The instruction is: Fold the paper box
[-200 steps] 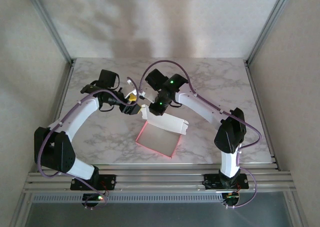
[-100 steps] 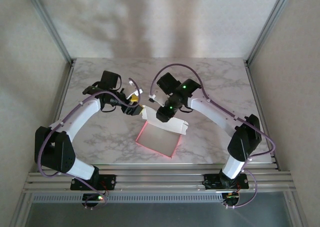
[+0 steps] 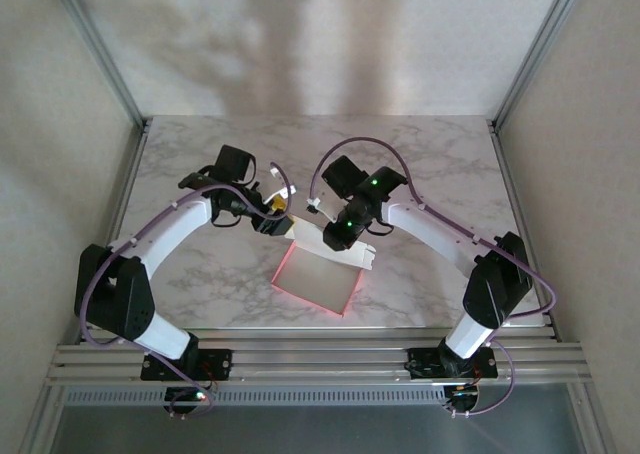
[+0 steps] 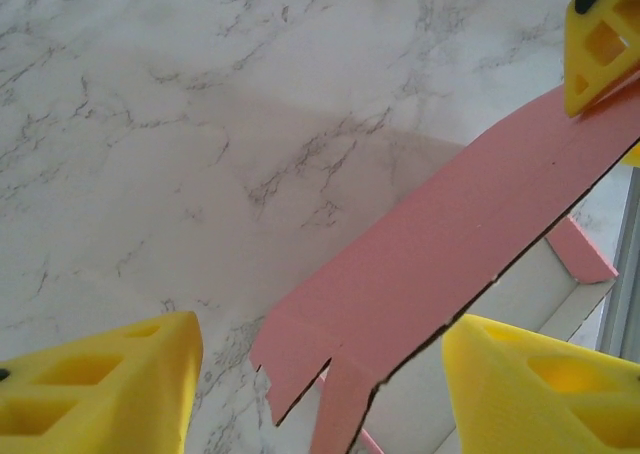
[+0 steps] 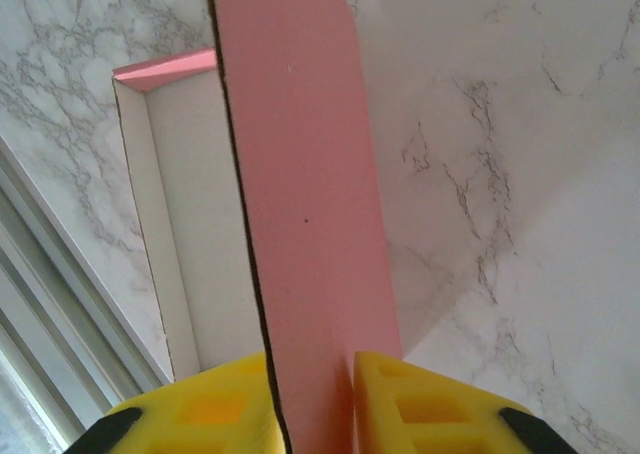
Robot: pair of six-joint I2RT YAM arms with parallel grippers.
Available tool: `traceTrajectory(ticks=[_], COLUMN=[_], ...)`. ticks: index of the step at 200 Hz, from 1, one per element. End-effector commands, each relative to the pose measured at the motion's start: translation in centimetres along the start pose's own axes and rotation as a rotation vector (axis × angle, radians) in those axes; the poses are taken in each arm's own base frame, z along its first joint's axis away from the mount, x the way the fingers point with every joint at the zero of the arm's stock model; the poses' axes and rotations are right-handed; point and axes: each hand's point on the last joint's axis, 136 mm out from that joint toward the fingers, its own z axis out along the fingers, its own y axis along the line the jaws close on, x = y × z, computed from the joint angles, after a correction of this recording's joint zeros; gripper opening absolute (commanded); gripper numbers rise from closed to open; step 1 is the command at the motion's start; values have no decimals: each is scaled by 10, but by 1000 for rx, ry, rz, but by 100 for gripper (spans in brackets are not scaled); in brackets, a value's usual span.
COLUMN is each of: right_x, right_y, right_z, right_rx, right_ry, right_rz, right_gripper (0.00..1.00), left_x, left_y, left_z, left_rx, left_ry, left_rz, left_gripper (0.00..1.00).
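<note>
The box (image 3: 318,274) sits on the table (image 3: 440,164) near the middle, between my two arms. Its base lies flat and white side up, and one long wall stands along the far edge. My right gripper (image 5: 310,374) is closing on the top edge of that wall, with the card between the two yellow fingers, pink face on one side and white on the other. I judge the pinch will be there to keep the wall upright on its crease so it does not sag back while the end gets worked. My left gripper (image 4: 320,364) has its jaws wide apart, one finger on each side of the wall's near end, and I cannot see either one touching the card. That straddle puts it by the small notched flap (image 4: 335,414) at the corner. I take it the point is to close on that flap or push it round so the end wall can form. The tip of a right finger (image 4: 605,44) shows further along the same wall, so the two grips stay well apart and leave the corner free to bend. Counting up: one box, two long walls raised, one short wall showing at their other end, two grippers, and two fingers on each.
</note>
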Motion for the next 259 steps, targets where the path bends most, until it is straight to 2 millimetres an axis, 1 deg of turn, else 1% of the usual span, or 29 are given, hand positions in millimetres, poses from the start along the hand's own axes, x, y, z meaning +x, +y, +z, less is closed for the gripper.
traceTrajectory(ticks=[1, 10, 26, 49, 74, 80, 89, 92, 100, 114, 130, 135, 148, 176, 195, 234, 259], right_x=[-3, -3, -2, -2, -3, -4, -4, -4, -4, -4, -4, -4, -4, -4, -4, -5, -6], right_y=[-2, -3, -4, -5, -6, -5, -5, -5, -5, -6, -6, -6, -6, -6, -7, -7, -9], right_z=[1, 2, 2, 2, 3, 3, 3, 3, 3, 2, 2, 3, 3, 3, 4, 4, 5], right_rx=[-5, -2, 3, 8, 11, 10, 10, 10, 10, 13, 13, 14, 14, 16, 17, 19, 22], right_ry=[-7, -6, -6, -3, -3, -5, -5, -5, -5, -5, -5, -3, -4, -4, -2, -4, -5], right_rz=[9, 10, 10, 10, 12, 11, 11, 11, 11, 11, 11, 12, 12, 13, 13, 16, 19], right_gripper=[22, 22, 21, 20, 20, 20, 20, 20, 20, 20, 20, 19, 19, 19, 18, 18, 18], left_x=[8, 10, 12, 20, 22, 23, 24, 24, 25, 26, 25, 26, 26, 28, 30, 30, 31], left_y=[3, 2, 1, 1, 1, 2, 2, 2, 2, 2, 2, 1, 1, 0, 0, 0, 2], left_z=[6, 8, 10, 12, 9, 9, 8, 8, 8, 9, 11, 12, 14, 17, 18, 20, 22], left_rx=[-11, -9, 0, -9, -22, -25, -27, -28, -28, -24, -17, -13, -9, -7, -6, -16, -34], left_ry=[38, 48, 65, 118, 137, 144, 152, 153, 160, 164, 170, 174, 185, 201, 211, 223, 232], left_rz=[-11, -12, -15, -20, -24, -26, -28, -29, -32, -34, -38, -38, -37, -40, -46, -66, -100], left_gripper=[61, 60, 54, 53, 52, 49, 48, 45, 44, 34, 33, 30, 26, 26, 17, 16, 10])
